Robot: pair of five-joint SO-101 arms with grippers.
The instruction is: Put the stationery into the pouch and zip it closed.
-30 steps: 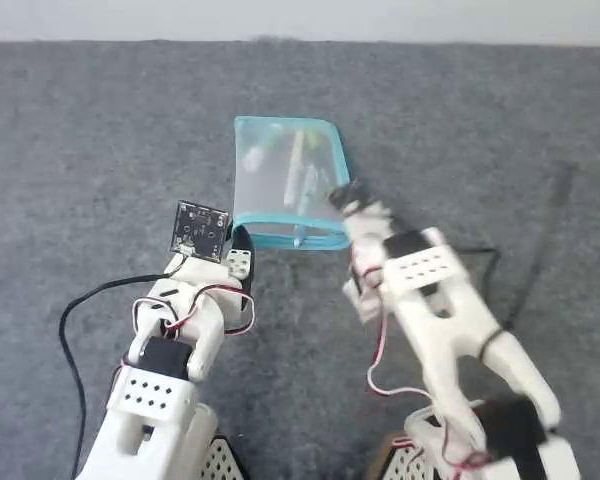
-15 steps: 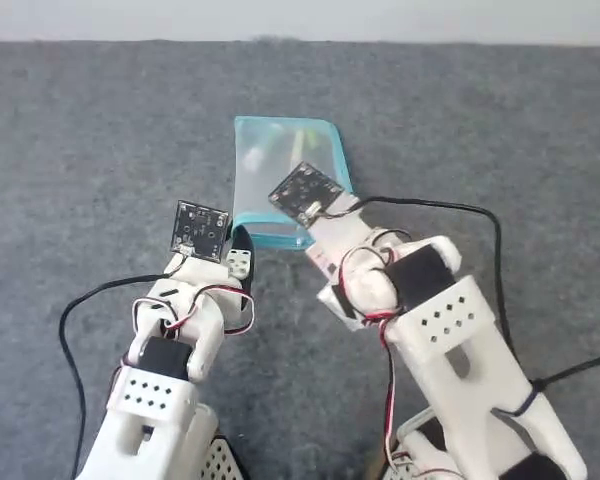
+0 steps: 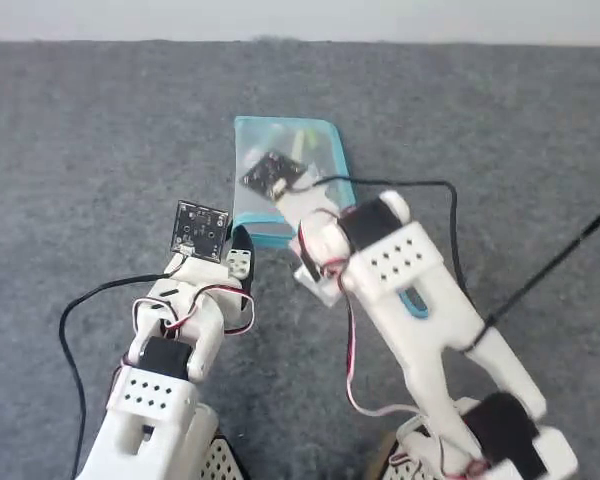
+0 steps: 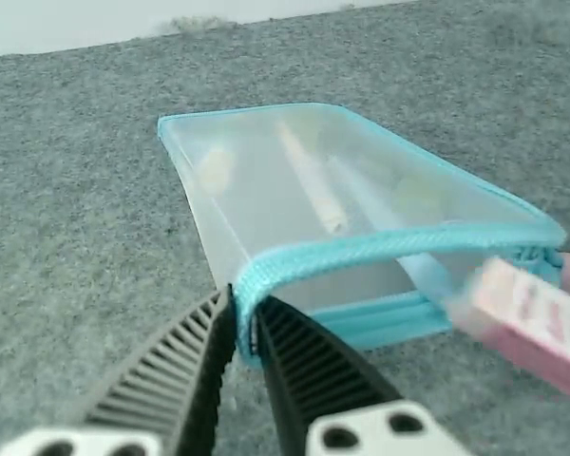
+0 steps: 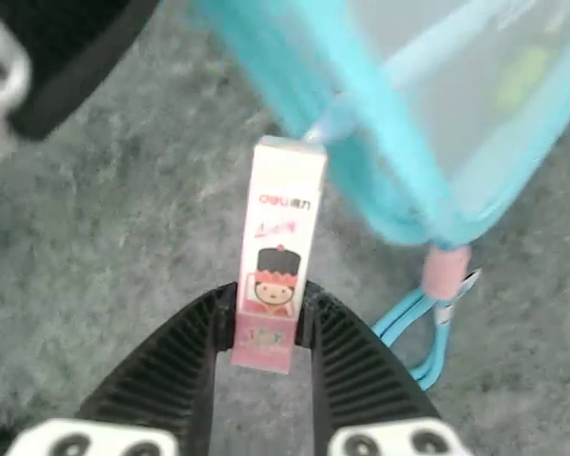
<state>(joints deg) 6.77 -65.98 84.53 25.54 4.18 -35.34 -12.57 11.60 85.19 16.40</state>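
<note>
firmly, right tool (image 5: 267,296) grips pink box (image 5: 281,233); left tool (image 4: 242,306) pinches pouch (image 4: 266,195).

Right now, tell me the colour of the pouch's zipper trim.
The zipper trim is turquoise, clearest in the left wrist view.

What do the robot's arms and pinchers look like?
The left arm and right arm are white with rows of little holes, red and black wires, and a black camera board each. The left gripper and right gripper have black ribbed fingers.
</note>
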